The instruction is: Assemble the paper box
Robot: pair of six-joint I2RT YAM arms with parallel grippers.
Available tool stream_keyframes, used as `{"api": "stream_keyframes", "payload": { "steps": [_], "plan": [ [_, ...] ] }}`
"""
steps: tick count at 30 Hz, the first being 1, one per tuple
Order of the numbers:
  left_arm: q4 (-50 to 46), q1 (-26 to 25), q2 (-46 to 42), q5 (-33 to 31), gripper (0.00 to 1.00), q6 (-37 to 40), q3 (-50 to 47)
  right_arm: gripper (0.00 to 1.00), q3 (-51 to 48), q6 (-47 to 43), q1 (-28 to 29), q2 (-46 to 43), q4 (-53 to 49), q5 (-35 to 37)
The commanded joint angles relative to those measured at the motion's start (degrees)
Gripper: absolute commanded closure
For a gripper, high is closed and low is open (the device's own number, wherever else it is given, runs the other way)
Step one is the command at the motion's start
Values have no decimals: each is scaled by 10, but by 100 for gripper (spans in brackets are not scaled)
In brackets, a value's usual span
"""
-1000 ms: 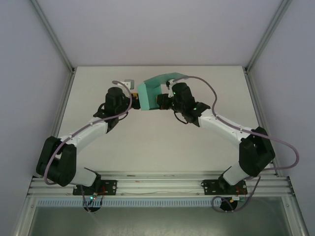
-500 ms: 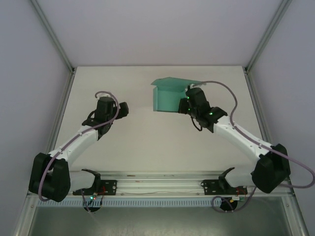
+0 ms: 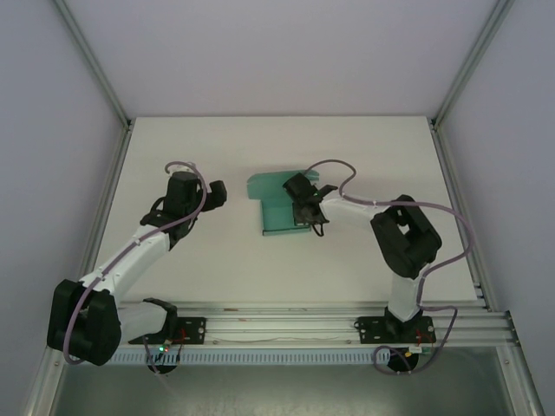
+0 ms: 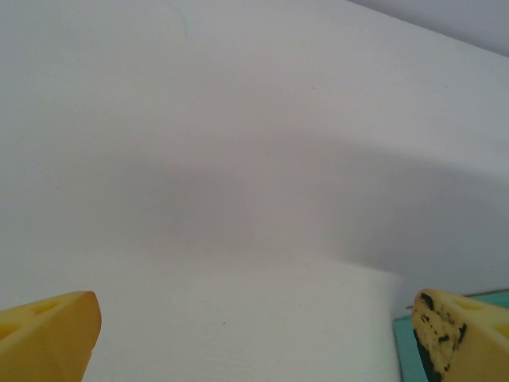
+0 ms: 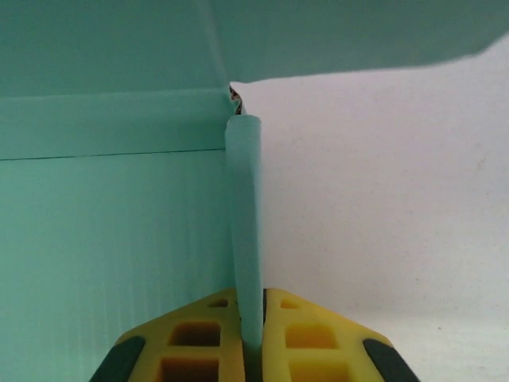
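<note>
Right hand [image 5: 253,317] pinched box [image 5: 103,239] wall; left hand [image 4: 254,341] open, empty; thin card might buckle if pushed.

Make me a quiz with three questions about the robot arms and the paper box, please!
1. Where is the paper box?
A) on the metal rail
B) in the middle of the table, at the right jaws
C) against the left wall

2. What colour are the pads on the jaws?
A) yellow
B) red
C) blue

3. What are the right jaws doing?
A) hanging wide open
B) gripping a cable
C) pinching a box wall

Answers:
1 B, the top view shows it mid-table at the right arm's tip.
2 A, both wrist views show yellow pads.
3 C, the right wrist view shows a thin teal wall squeezed between the pads.
</note>
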Motion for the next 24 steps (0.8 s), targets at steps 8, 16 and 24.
{"api": "stream_keyframes", "payload": {
  "steps": [8, 16, 24],
  "plan": [
    [29, 0, 5, 72, 0, 45, -1, 55, -5, 15, 0, -52, 0, 11],
    [30, -1, 14, 130, 0, 105, 23, 32, -23, -24, 0, -147, 15, 10],
    [3, 0, 82, 300, 0, 294, 107, 0, -67, -299, -71, -281, 95, -118]
  ]
}}
